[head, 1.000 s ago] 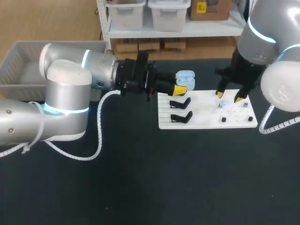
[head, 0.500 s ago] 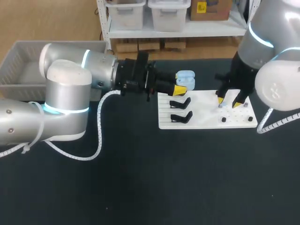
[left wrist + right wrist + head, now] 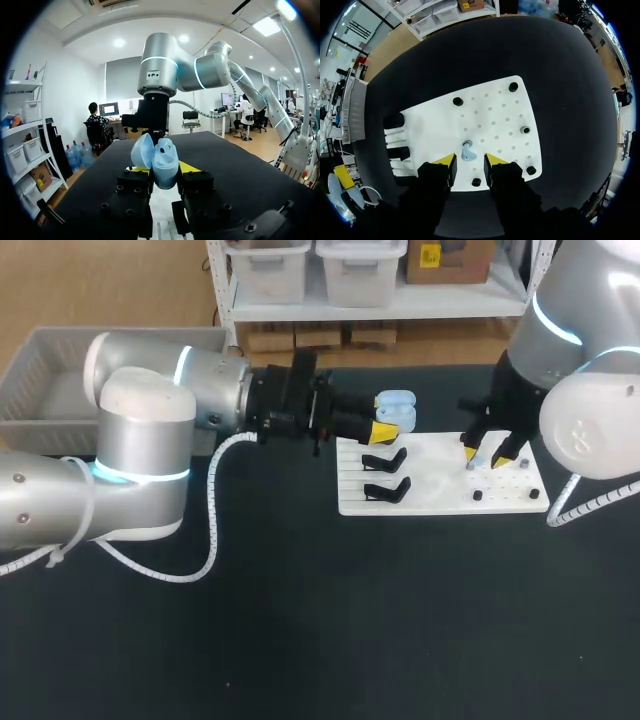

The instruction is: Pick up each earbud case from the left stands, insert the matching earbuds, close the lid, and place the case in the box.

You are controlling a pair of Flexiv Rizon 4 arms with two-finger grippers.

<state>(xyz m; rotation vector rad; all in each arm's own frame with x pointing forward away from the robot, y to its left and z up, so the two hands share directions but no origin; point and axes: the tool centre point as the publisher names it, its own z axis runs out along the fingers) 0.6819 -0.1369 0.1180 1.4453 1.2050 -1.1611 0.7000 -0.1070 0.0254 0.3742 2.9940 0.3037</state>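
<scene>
Case [image 3: 397, 406], pale blue, is held off the table [image 3: 300, 620] at the far left corner of a white board [image 3: 440, 492]. The left gripper [image 3: 164, 169] is clamped on it: in the left wrist view both yellow-tipped fingers [image 3: 188, 167] press against its lower half from opposite sides. The lid is hinged open and leans to one side, so the hollow inside shows.

The left arm comes in from the left and lies level above the table, pointing toward the board. Three black stands [image 3: 385, 459] sit on the board's left part, one behind the other, just below the held case.

The right gripper [image 3: 486, 453] hangs over the board's right part, pointing straight down. In the right wrist view its fingers [image 3: 445, 159] are parted, and a small pale blue earbud [image 3: 467, 152] lies on the board in the gap between them. A sliver of white board shows on each side of the earbud, so neither tip touches it. Small black pegs [image 3: 458, 101] stand around the board's edges.

A grey box [image 3: 30, 370] sits at the table's far left, behind the left arm, well apart from the board.
</scene>
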